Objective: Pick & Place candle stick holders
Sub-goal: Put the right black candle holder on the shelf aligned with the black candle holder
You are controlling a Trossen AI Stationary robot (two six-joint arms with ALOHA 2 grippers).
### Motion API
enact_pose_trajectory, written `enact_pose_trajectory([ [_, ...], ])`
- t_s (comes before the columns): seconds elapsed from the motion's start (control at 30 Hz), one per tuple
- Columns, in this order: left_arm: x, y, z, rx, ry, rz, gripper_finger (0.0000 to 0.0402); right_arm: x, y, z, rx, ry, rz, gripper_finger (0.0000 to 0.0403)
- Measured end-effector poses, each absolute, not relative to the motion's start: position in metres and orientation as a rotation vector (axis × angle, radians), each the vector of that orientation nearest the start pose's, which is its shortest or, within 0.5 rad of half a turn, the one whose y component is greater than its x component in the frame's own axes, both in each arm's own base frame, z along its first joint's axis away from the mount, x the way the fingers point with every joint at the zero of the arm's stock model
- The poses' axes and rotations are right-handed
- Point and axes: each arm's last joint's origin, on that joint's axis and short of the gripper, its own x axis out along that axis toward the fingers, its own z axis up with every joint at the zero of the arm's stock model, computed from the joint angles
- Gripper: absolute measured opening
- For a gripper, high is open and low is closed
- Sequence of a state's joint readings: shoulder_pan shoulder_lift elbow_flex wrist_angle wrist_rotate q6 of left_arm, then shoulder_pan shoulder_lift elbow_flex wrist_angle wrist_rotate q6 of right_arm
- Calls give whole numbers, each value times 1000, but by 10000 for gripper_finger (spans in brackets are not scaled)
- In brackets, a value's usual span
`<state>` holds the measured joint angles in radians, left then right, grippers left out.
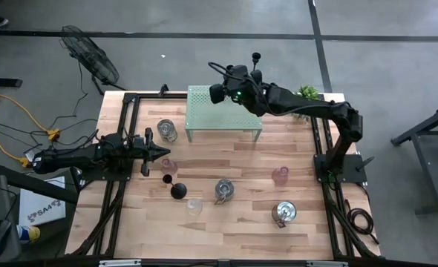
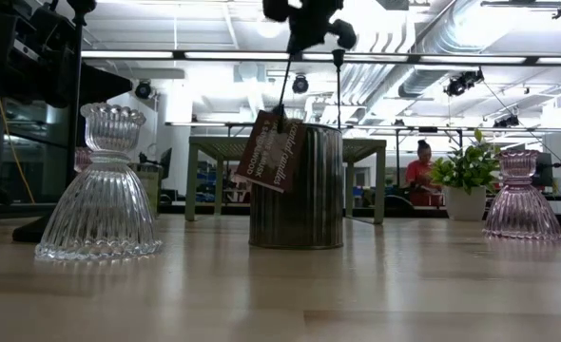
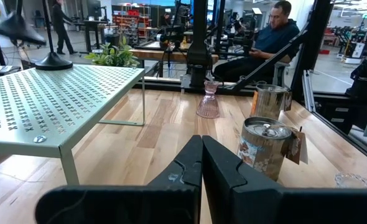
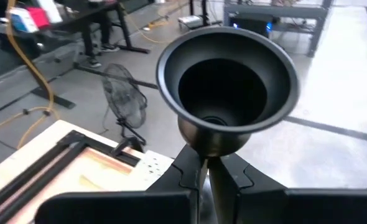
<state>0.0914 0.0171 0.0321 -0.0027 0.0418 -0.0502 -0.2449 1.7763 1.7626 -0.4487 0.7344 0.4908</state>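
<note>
Now right gripper [image 4: 205, 163] clamps black candlestick [image 4: 227, 81] above green shelf [image 1: 204, 111]; next lower, release. Left gripper [image 3: 201, 163] closed, empty.

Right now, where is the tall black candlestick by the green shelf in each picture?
High view: candlestick at top middle, behind the shelf's back edge.
Low view: thin stem, top middle, behind the jar.
Left wrist view: top left, base on the shelf.
Right wrist view: its cup fills the middle.
Shared landmark: the green shelf.
</note>
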Motion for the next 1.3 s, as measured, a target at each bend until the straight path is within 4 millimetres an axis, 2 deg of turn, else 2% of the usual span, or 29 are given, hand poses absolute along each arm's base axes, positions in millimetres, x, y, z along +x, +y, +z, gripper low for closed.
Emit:
enact_pose_trajectory([
  [0.13, 96, 8, 173, -49, -13, 49, 0, 386, -125, 368, 345, 235, -1095, 4],
  [0.27, 96, 8, 173, -49, -13, 49, 0, 384, -131, 367, 352, 222, -1139, 4],
  [0.8, 96, 8, 173, -50, -14, 49, 0, 376, -138, 356, 389, 264, -1257, 4],
  [1.0, 96, 8, 173, -49, -14, 50, 0, 379, -147, 342, 396, 298, -1292, 4],
  [1.3, 97, 8, 173, -49, -13, 54, 0, 378, -155, 338, 385, 306, -1325, 4],
])
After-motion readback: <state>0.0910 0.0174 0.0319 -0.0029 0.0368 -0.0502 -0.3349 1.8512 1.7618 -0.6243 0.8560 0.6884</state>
